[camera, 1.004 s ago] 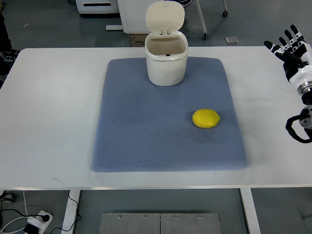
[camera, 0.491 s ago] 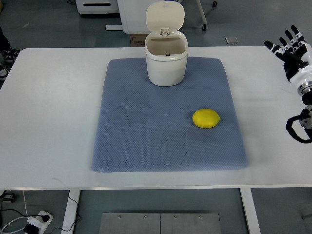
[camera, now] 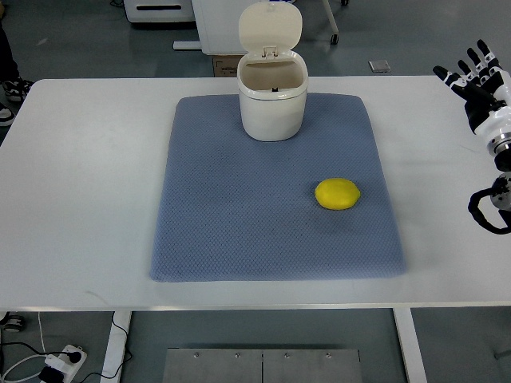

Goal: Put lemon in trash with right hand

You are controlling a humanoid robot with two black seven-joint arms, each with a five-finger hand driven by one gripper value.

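Lemon [camera: 338, 194] on mat [camera: 239, 231], bin [camera: 272, 104] lid up. Right robot hand [camera: 477, 78] empty, fingers spread, well apart; approach from above, wrap lemon w/ full fingers.

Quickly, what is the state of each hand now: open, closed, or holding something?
Right hand: open, fingers spread, holding nothing, at the table's right edge, far from the lemon.
Left hand: not in view.
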